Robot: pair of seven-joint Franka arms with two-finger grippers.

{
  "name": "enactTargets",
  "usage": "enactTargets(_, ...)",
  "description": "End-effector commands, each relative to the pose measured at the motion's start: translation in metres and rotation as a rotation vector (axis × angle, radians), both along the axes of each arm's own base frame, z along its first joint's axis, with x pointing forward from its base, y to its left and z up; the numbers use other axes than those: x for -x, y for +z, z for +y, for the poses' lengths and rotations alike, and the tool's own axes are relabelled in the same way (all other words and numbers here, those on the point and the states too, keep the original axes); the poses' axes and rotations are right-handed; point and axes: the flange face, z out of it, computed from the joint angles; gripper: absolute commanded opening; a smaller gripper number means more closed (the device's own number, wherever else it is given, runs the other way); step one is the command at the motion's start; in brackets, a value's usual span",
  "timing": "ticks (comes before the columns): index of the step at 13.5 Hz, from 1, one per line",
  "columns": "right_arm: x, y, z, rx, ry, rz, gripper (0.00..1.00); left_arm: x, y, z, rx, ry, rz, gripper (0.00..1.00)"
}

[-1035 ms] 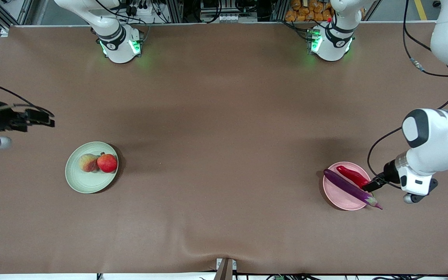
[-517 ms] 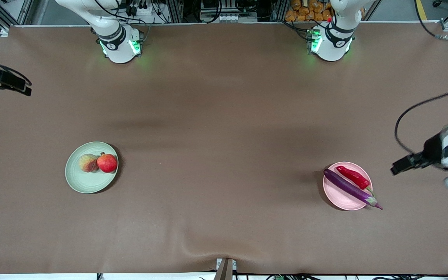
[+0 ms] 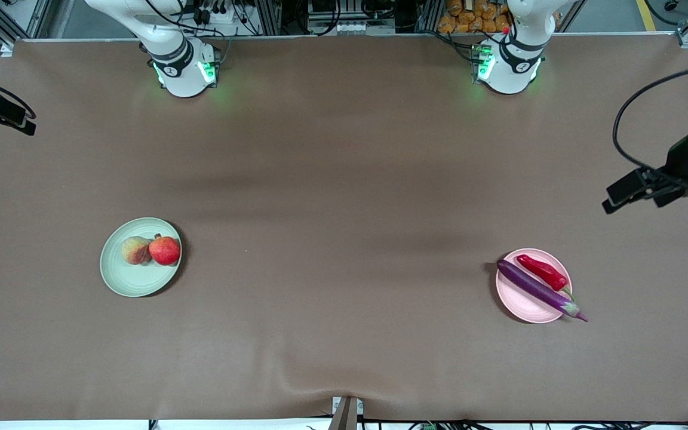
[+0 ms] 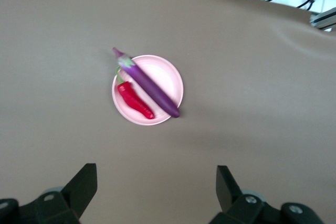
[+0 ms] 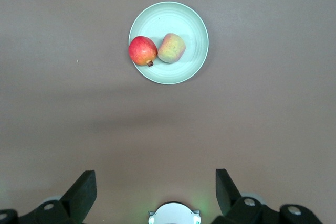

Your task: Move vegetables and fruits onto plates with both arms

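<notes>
The purple eggplant (image 3: 535, 288) and the red chili (image 3: 541, 272) lie on the pale pink plate (image 3: 520, 301) toward the left arm's end of the table; they also show in the left wrist view, eggplant (image 4: 150, 84), chili (image 4: 135, 99), plate (image 4: 167, 74). The red pomegranate (image 3: 164, 250) and the peach (image 3: 135, 250) sit on the pale green plate (image 3: 132, 282); the right wrist view shows them too, pomegranate (image 5: 142, 51), peach (image 5: 171, 48), plate (image 5: 186, 69). My left gripper (image 3: 622, 195) (image 4: 156, 187) is open, empty, high above the table's end. My right gripper (image 3: 6, 119) (image 5: 156, 190) is open, empty, high above the other end.
The brown table cloth (image 3: 344, 209) has a small ridge near the front edge. The two arm bases (image 3: 186, 68) (image 3: 508, 65) stand along the edge farthest from the front camera. The right arm's base also shows in the right wrist view (image 5: 174, 214).
Both arms have risen and drawn away from their plates toward the table's ends. The left gripper left the pink plate's rim. The food has not moved.
</notes>
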Motion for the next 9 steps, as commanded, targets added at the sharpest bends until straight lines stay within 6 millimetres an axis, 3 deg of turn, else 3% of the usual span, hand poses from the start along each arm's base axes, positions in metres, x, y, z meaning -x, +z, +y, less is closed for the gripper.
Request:
enactTargets(1, 0.006, 0.001, 0.001, 0.01, -0.023, -0.01, 1.0, 0.028, 0.022, -0.003, -0.057, -0.001, 0.027, 1.0)
enactTargets(2, 0.005, -0.001, 0.004, 0.011, -0.056, -0.009, 1.0, 0.044, 0.026, -0.018, -0.087, -0.01, 0.037, 1.0)
enactTargets(3, 0.004, -0.001, 0.011, 0.017, -0.084, -0.005, 1.0, 0.053, 0.022, -0.004, -0.115, 0.018, 0.048, 1.0)
enactTargets(4, 0.004, -0.002, 0.019, 0.018, -0.072, -0.002, 1.0, 0.07, 0.014, -0.009, -0.139, 0.0, 0.069, 1.0)
enactTargets(6, 0.004, -0.004, 0.015, 0.016, -0.069, 0.001, 1.0, 0.089, 0.007, 0.005, -0.152, -0.015, 0.093, 1.0)
enactTargets(9, 0.004, -0.005, 0.012, 0.024, -0.066, -0.002, 1.0, 0.085, 0.006, 0.033, -0.127, -0.046, 0.104, 1.0)
